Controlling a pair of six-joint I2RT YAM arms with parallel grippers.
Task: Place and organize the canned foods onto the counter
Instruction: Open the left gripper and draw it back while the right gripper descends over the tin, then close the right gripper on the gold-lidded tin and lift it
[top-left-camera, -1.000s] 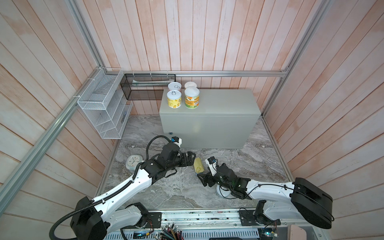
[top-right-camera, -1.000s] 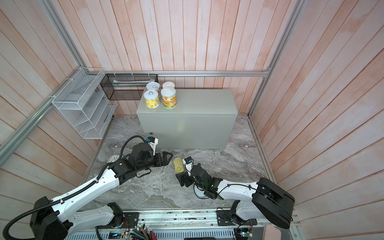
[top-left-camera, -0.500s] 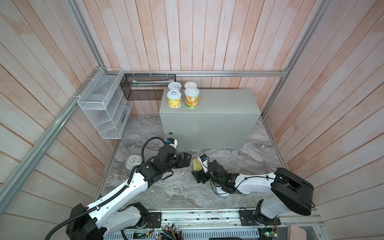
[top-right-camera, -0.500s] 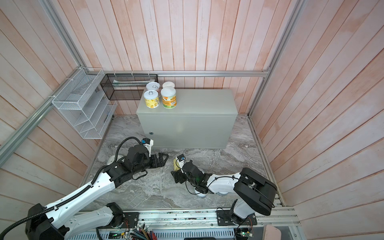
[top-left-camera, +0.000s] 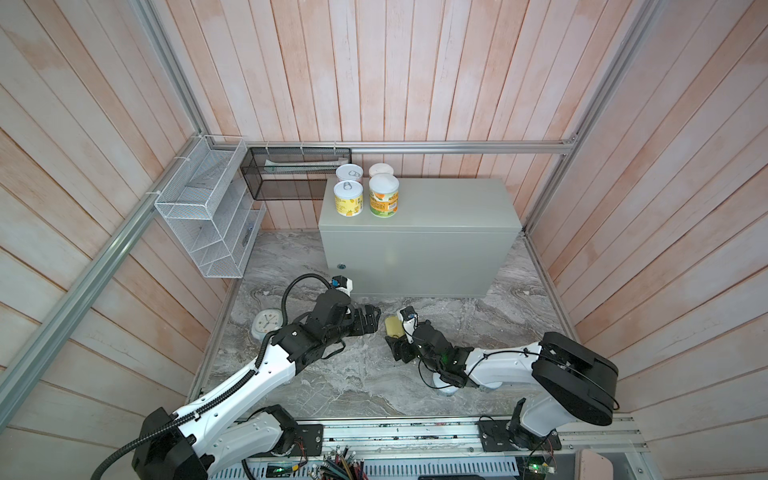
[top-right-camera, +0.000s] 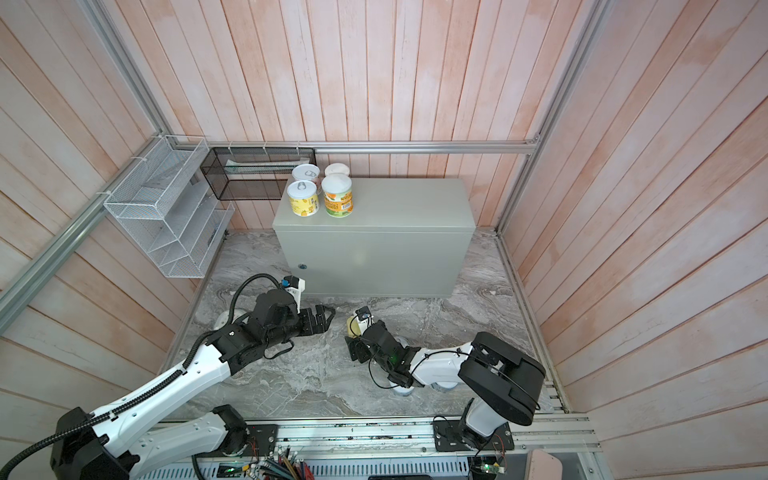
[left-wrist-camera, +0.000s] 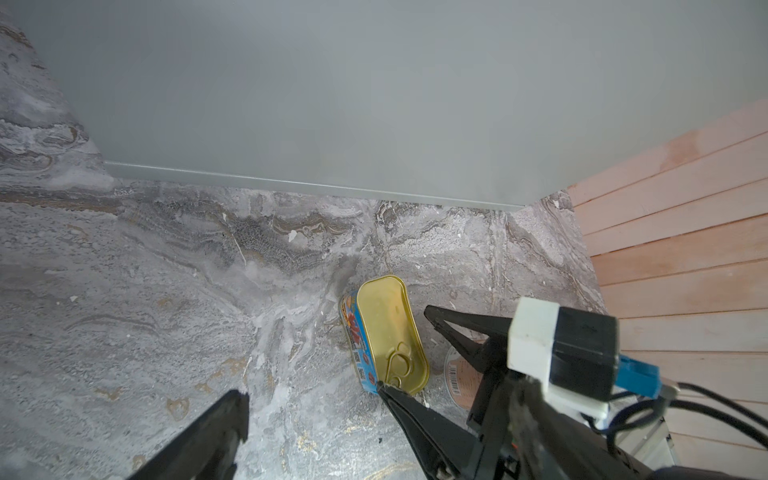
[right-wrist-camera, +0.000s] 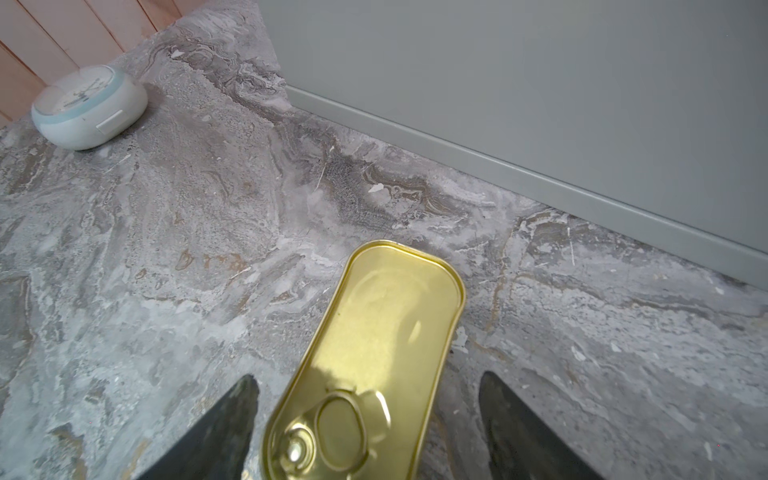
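A gold tin (right-wrist-camera: 382, 332) with a pull-tab lid and a blue label lies flat on the marble floor in front of the counter (top-left-camera: 436, 208). In both top views it shows as a yellow patch (top-left-camera: 392, 326) (top-right-camera: 354, 325). My right gripper (right-wrist-camera: 369, 376) is open and straddles the tin's tab end, with a gap on each side. My left gripper (top-left-camera: 370, 322) is open just left of the tin and holds nothing. Several cans (top-left-camera: 348, 199) stand at the counter's back left corner. Another can (left-wrist-camera: 457, 374) lies partly hidden behind my right gripper.
A pale-blue clock (top-left-camera: 266, 326) (right-wrist-camera: 89, 108) sits on the floor at the left. A white wire rack (top-left-camera: 208, 208) and a black mesh basket (top-left-camera: 291, 174) hang on the walls. The counter's front face (left-wrist-camera: 374, 104) rises close behind the tin.
My right arm has folded in and its gripper has crept left onto the tin's end. My left gripper has drawn back slightly to the left. The tin has stayed put.
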